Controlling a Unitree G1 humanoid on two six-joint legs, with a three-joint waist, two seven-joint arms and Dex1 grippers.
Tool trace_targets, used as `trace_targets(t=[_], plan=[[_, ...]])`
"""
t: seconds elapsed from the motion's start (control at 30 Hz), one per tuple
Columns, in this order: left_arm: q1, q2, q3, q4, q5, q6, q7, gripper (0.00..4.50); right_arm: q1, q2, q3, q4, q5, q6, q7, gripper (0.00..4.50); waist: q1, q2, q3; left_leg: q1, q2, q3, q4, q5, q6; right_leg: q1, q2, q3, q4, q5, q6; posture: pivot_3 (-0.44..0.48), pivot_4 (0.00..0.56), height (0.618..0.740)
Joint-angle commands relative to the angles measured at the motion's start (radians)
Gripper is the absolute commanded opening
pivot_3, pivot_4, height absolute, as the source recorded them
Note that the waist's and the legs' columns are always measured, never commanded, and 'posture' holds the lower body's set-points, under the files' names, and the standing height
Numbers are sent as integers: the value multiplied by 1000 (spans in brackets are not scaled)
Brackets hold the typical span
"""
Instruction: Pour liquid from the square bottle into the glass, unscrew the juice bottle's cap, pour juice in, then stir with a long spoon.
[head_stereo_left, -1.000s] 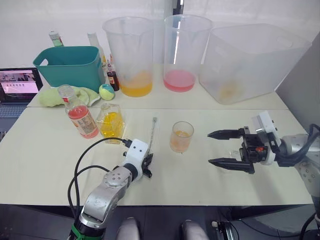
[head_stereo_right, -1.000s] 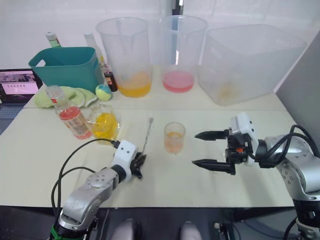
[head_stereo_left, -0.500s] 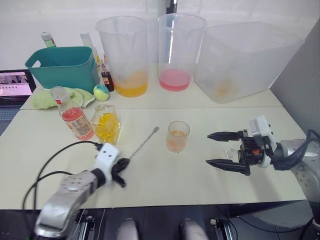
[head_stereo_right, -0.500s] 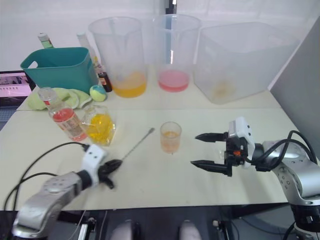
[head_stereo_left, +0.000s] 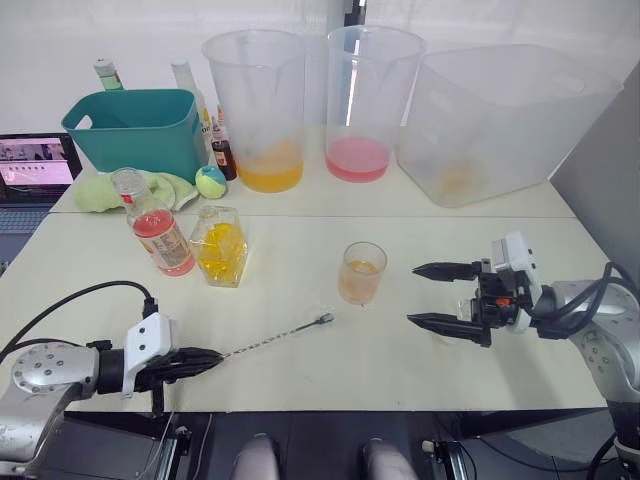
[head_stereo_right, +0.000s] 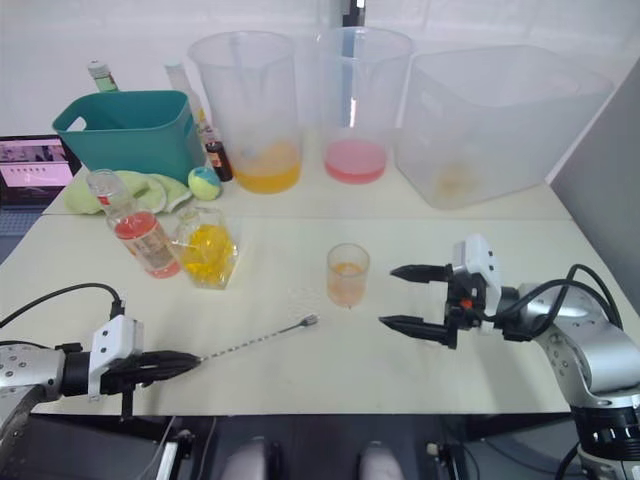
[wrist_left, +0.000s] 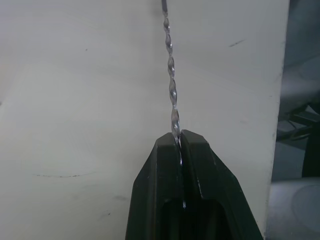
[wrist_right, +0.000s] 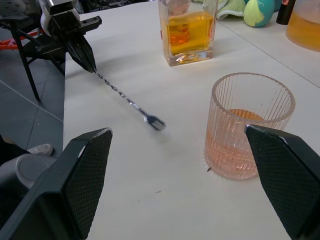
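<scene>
The tabletop (head_stereo_left: 300, 380) is pale cream. The glass (head_stereo_left: 361, 273) is clear with fine vertical ribs and holds pale orange liquid; the square bottle (head_stereo_left: 221, 247) holds bright yellow. The juice bottle (head_stereo_left: 155, 225) shows pink-red liquid and an orange-and-white label. The long spoon (head_stereo_left: 275, 338) is silver — its stem twisted. A bin (head_stereo_left: 135, 128) is teal; two translucent buckets hold orange (head_stereo_left: 262, 110) and pink (head_stereo_left: 362, 105) liquid. Both grippers' fingers (head_stereo_left: 440, 270) are black.

Pale table (head_stereo_left: 520, 380); white wall (head_stereo_left: 60, 40)
</scene>
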Motion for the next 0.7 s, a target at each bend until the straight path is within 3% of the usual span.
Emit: trace_targets(t=[0.03, 0.23, 0.47, 0.57, 0.7], plan=[[-73, -19, -82, 106, 93, -183, -38, 18, -2, 2, -20, -28, 13, -12, -11, 4500, 0, 0, 0, 0, 0, 0, 0, 0, 0, 0, 0, 0, 0, 0, 0, 0, 150, 724], [-185, -52, -164, 225, 162, -320, -38, 1930, 16, 9, -27, -44, 11, -9, -36, 4500, -1, 0, 0, -2, 0, 0, 0, 0, 0, -2, 0, 0, 2, 0, 0, 0, 150, 724], [-212, 10, -191, 219, 168, -218, -67, 4214, 51, 3, -48, -71, 26, 7, -61, 4500, -5, 0, 0, -2, 0, 0, 0, 0, 0, -3, 1, 0, 4, 0, 1, 0, 150, 724], [-194, 50, -221, 217, 191, -188, -89, 3590, 53, 4, -54, -78, 28, 14, -68, 4500, -6, 0, 0, -1, 0, 0, 0, 0, 0, -3, 1, 0, 4, 0, 1, 0, 150, 724], [-175, 82, -246, 211, 191, -200, -131, 2236, 57, 4, -61, -86, 31, 20, -76, 4500, -7, 1, 0, -1, 0, 0, 0, 0, 0, -3, 1, 0, 5, 0, 1, 0, 150, 724]])
